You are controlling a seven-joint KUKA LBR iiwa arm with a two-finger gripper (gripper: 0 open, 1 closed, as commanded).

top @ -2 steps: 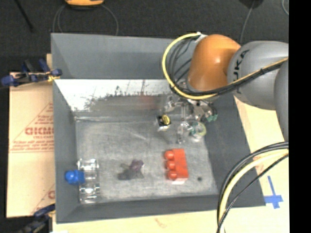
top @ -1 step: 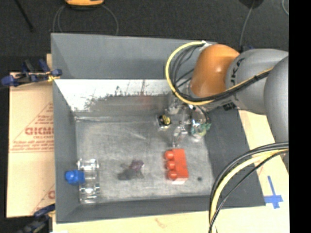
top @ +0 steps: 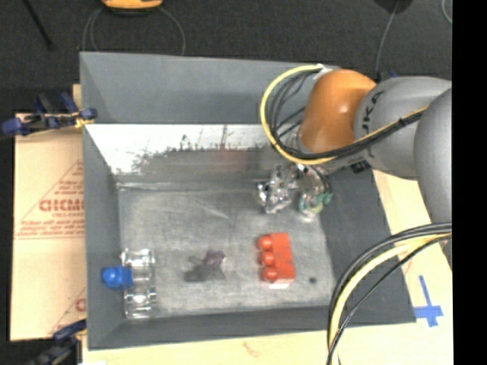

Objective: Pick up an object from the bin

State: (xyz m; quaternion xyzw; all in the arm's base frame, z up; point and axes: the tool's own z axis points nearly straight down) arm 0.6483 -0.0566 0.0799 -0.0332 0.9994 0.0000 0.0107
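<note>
Well, the jaws stand wide and empty; the red block (top: 275,258) lies apart, nearer the camera.

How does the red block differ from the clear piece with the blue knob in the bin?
The red block is opaque with studs; the clear piece is see-through with a blue knob at its left. The red block lies right of centre, nearer the hand; the clear piece lies in the near left corner. Both rest on the bin floor.

Robotics lab: arm (top: 407,124) over metal bin (top: 190,90)
</note>
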